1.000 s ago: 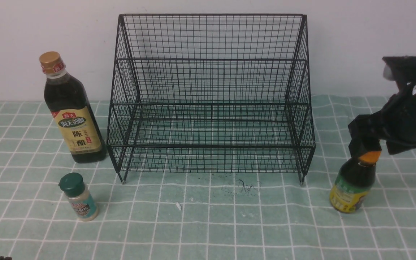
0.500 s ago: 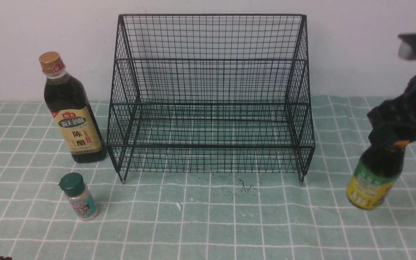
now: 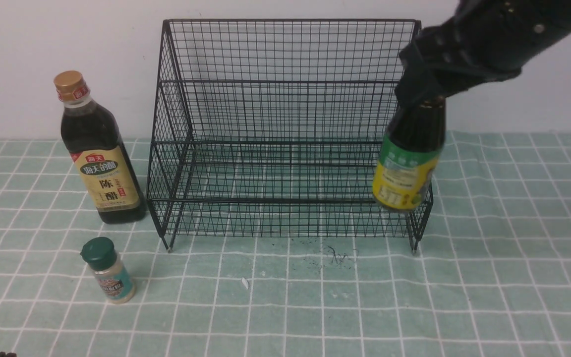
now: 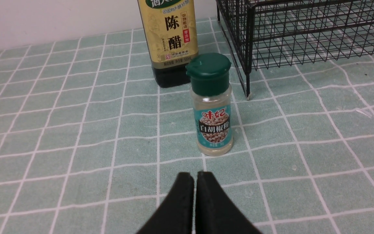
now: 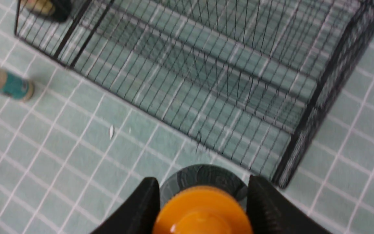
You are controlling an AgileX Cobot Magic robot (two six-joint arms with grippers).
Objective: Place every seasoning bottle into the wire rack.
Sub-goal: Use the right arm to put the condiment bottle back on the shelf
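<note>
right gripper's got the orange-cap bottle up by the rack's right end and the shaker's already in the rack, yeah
No: the shaker is not in the rack; it stands on the cloth outside it, near the front left foot, as the front view shows. The right gripper does hold the orange-cap bottle up by the rack's right end.

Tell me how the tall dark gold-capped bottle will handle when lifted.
Likely heavy: the tall dark gold-capped bottle looks full to the neck. Tall on a narrow base, it may tip if nudged high.
</note>
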